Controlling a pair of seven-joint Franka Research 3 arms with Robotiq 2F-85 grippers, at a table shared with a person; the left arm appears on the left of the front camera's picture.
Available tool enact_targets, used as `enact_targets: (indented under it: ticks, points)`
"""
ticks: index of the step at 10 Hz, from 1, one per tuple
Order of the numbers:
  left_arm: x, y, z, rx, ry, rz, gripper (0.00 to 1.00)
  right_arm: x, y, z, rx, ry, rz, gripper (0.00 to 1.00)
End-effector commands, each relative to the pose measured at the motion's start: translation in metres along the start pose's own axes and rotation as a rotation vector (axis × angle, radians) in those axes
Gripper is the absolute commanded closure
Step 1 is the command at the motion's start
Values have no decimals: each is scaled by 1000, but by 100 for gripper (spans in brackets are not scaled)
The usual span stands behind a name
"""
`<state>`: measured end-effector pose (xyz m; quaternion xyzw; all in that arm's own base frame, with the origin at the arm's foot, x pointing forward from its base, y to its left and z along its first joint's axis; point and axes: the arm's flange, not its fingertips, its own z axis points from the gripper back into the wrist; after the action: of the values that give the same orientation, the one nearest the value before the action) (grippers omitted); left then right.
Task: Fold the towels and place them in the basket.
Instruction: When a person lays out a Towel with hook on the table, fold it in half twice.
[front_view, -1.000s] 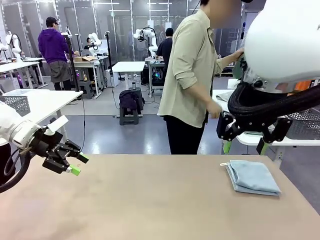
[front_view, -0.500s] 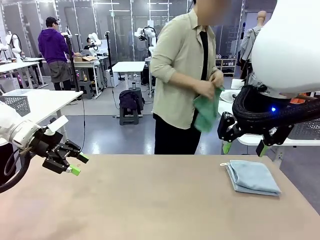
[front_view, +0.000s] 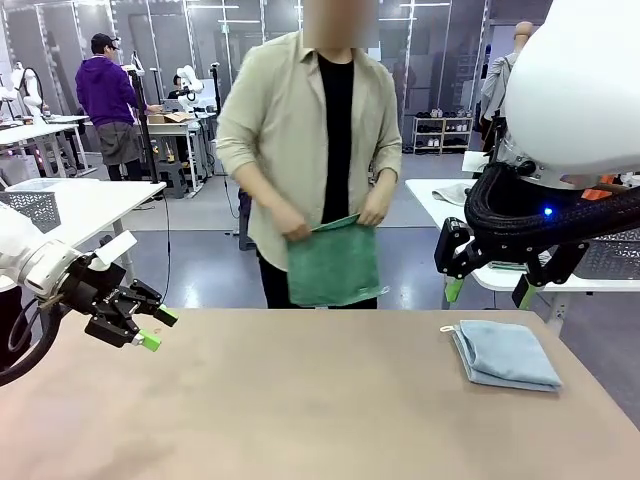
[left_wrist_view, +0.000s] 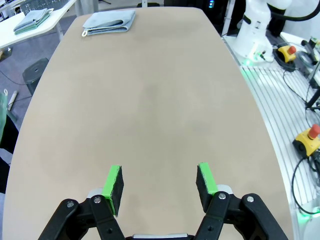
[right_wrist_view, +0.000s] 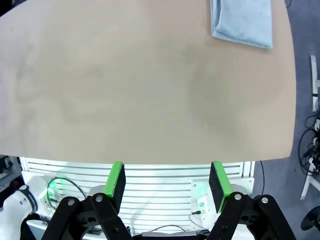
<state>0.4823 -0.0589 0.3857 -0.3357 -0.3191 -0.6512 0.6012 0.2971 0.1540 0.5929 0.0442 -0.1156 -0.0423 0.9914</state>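
Lab bay with other benches behind; tan table (front_view: 300, 400) up front.

Left: left gripper (front_view: 158, 330) hovers over the table's left edge, tilted, jaws spread, nothing between the green pads. Its wrist view shows bare tabletop under the fingers.

Centre: person at the far side, facing the table, both hands (front_view: 297, 228) pinching the top edge of the mint green towel (front_view: 333, 262). It hangs flat and roughly square in front of the person, bottom hem just above the far table edge, not touching it. Terry texture, small white loop at its lower right corner.

Right: right gripper (front_view: 488, 292) hangs above the table's far right edge, pointing down, jaws wide, holding nothing.

Far right: light blue-grey towel (front_view: 505, 353) lies on the table, folded into a neat rectangle, layered edges along its near and left sides, 1 small white label at its far left corner. Well clear of both grippers.
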Motion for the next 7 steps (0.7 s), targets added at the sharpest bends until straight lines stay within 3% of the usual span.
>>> enact_targets:
  ticks: [1,7]
  points:
    - [0,-1,1,1,-5,-10,25,1,0,1,-7,9,2,16]
    - [7,1,13,22,7,7,25,4,-4,9,1,-29,-6,16]
